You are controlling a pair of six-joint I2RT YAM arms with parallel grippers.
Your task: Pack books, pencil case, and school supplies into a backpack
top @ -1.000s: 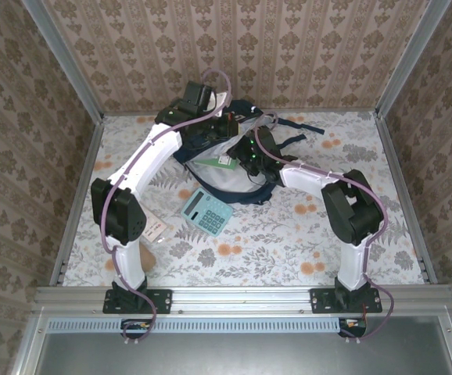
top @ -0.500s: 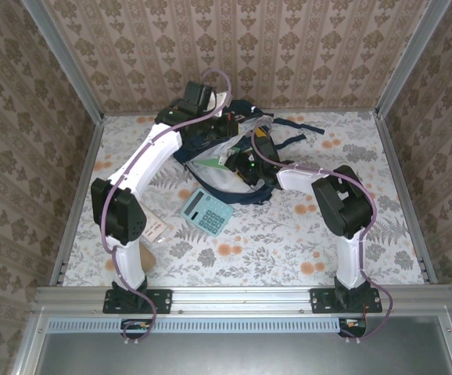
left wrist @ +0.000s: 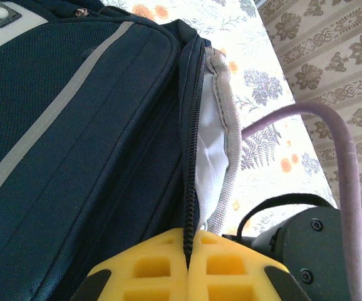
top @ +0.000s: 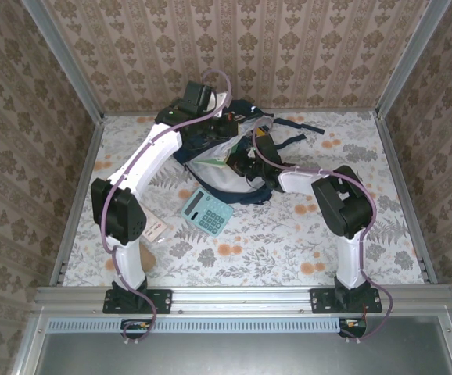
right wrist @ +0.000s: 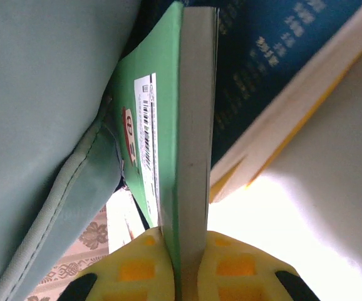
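Right claw point(right wrist: 184, 260) clamped on the green book point(right wrist: 168, 144) at the backpack's point(left wrist: 74, 157) opening.
Left claw point(left wrist: 187, 254) is pinched tight on the zipper edge; a blue book point(right wrist: 262, 75) sits right beside the green one, and the calculator point(top: 206, 212) is on the table point(top: 288, 250) nearby.

damask walls point(top: 288, 55), floral tbl point(top: 273, 250), alu frame point(top: 242, 295)

Large navy fabric backpack point(left wrist: 74, 138) lying unzipped; thin green book point(right wrist: 165, 125) edge-on at its mouth; light blue-teal calculator point(top: 207, 212) flat just beside it.
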